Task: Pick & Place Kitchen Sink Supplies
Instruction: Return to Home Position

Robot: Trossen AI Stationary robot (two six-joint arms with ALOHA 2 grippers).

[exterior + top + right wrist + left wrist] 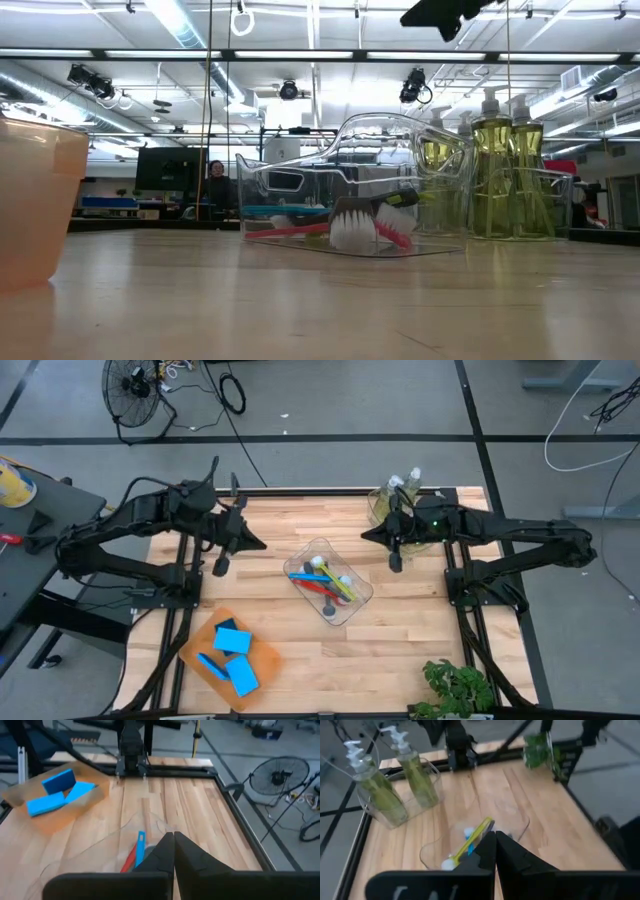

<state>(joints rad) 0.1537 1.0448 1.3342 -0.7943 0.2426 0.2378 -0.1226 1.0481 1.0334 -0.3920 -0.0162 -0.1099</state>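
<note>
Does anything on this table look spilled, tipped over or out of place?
Nothing stands out. The long-handled brushes lie inside the clear middle tub, the flat blue sponges sit in the orange bin, and the yellow-green soap bottles stand upright in the clear far-side tub. Left hand and right hand hover shut.

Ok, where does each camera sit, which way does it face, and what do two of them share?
High view: overhead, straight down on the table; both arms, left gripper and right gripper.
Low view: table height, level across to the room; one dark arm part at the top.
Left wrist view: past the shut left gripper toward the soap bottles.
Right wrist view: past the shut right gripper toward the blue sponges in the orange tray.
Shared: low and left wrist views both show the soap bottles.
</note>
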